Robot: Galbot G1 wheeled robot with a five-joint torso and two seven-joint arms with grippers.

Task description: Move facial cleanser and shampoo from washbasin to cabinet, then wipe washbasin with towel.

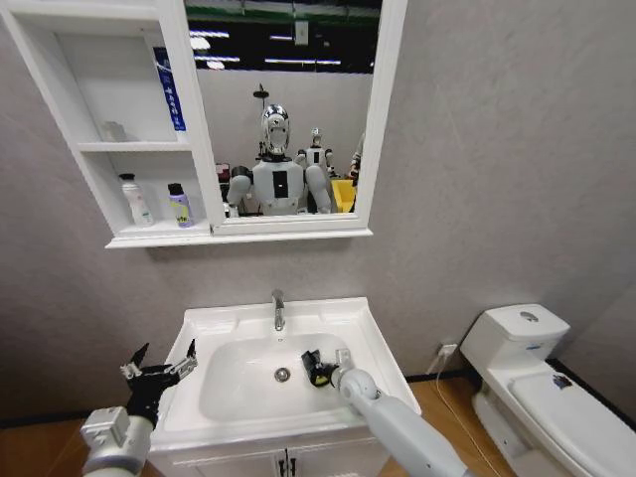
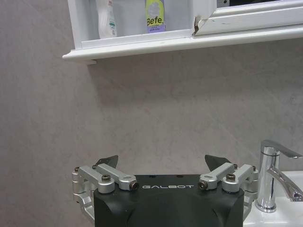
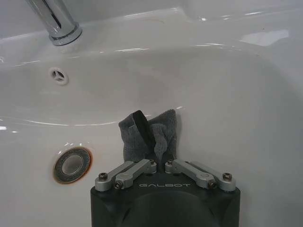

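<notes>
Right gripper (image 3: 161, 163) is pinched on the soft, floppy towel (image 3: 149, 135) inside the washbasin (image 3: 227, 94); bunched grip looks right. Left gripper (image 1: 159, 370) hovers spread apart.

Glossy ceramic washbasin (image 3: 227, 85), chrome tap (image 3: 54, 21), soft matt cloth towel (image 3: 151, 132)

Towel (image 3: 150, 135) in washbasin (image 1: 214, 323), right of drain (image 1: 282, 375), tap (image 1: 278, 310) behind. Two bottles (image 1: 157, 202) on cabinet (image 1: 99, 129) lowest shelf, mirror (image 1: 288, 109) to its right. Toilet (image 1: 537, 388) right of basin.
</notes>
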